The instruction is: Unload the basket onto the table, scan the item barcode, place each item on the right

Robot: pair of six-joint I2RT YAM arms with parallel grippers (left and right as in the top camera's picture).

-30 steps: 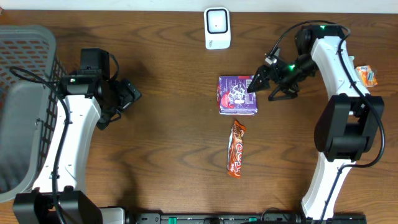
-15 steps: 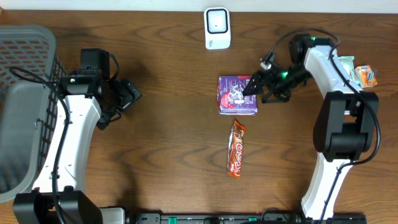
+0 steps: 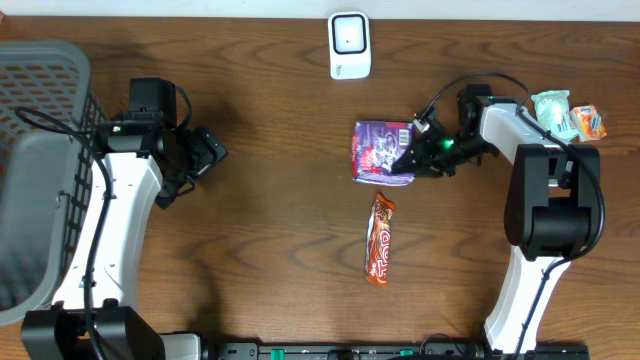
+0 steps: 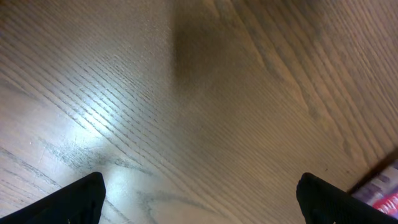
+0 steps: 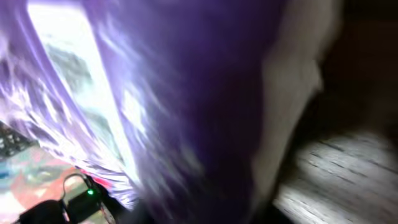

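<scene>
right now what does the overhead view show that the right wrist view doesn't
Only overhead: the white box-shaped scanner, the orange candy bar wrapper, the grey plastic basket, small snack packets at far right, the open left tool, and the right tool at the right edge of the shiny purple snack packet. Only right wrist: a blurred close-up of that packet's crinkled surface, filling most of the frame. Both: the purple packet and the brown wooden table.

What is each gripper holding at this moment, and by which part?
The right gripper pinches the purple packet by its right edge. The left gripper is open and holds nothing.
</scene>
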